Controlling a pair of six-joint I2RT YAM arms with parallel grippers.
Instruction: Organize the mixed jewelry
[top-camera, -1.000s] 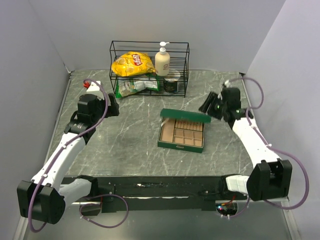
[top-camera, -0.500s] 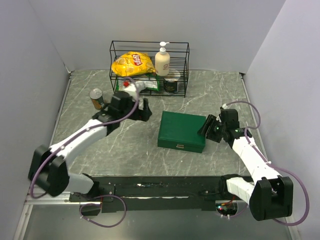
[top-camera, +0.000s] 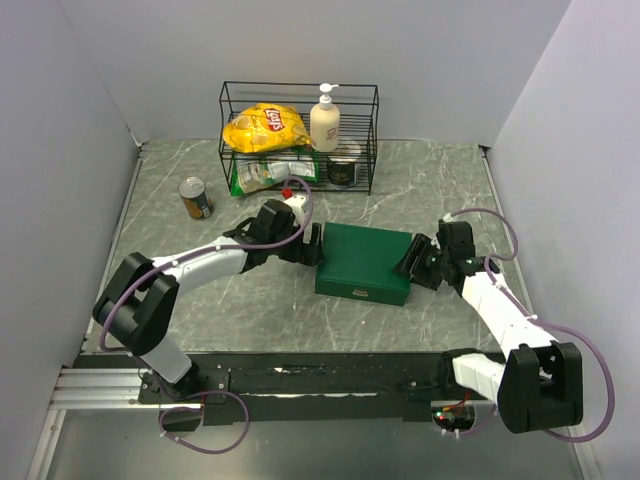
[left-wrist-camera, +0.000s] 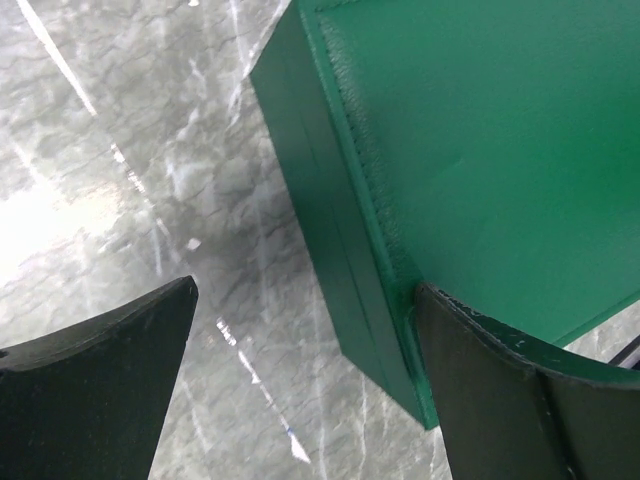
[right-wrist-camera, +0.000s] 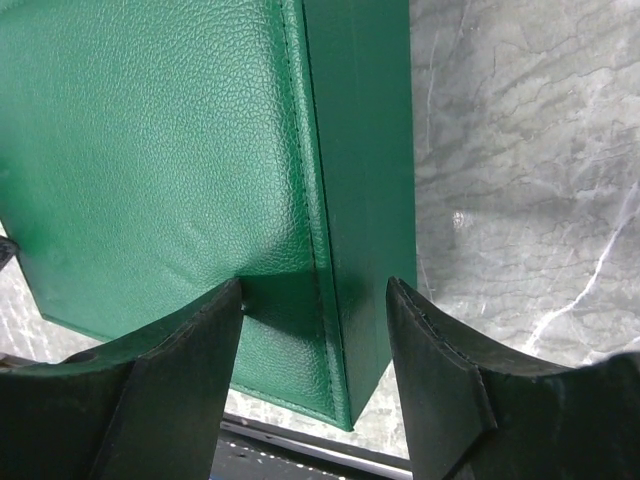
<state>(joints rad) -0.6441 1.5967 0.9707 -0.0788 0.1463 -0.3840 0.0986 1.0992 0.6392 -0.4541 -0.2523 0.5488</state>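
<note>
The green jewelry box (top-camera: 365, 262) lies closed in the middle of the table; no jewelry shows. My left gripper (top-camera: 312, 246) is open at the box's left edge. In the left wrist view the gripper (left-wrist-camera: 300, 400) straddles the box (left-wrist-camera: 480, 150) at its corner, one finger (left-wrist-camera: 500, 400) touching the lid and the other (left-wrist-camera: 100, 380) over bare table. My right gripper (top-camera: 414, 263) is open at the box's right edge. In the right wrist view the gripper (right-wrist-camera: 315, 385) straddles the box's (right-wrist-camera: 150, 150) side wall, one finger (right-wrist-camera: 170, 390) over the lid, the other (right-wrist-camera: 440, 390) outside.
A black wire rack (top-camera: 298, 140) stands at the back with a yellow chips bag (top-camera: 265, 127), a soap bottle (top-camera: 325, 120), a green packet and a dark tin. A small can (top-camera: 195, 197) stands at the back left. Walls close in on both sides.
The box was open one second ago and is now closed. My left arm swung right to the box's left edge. My right gripper came down to its right edge.
</note>
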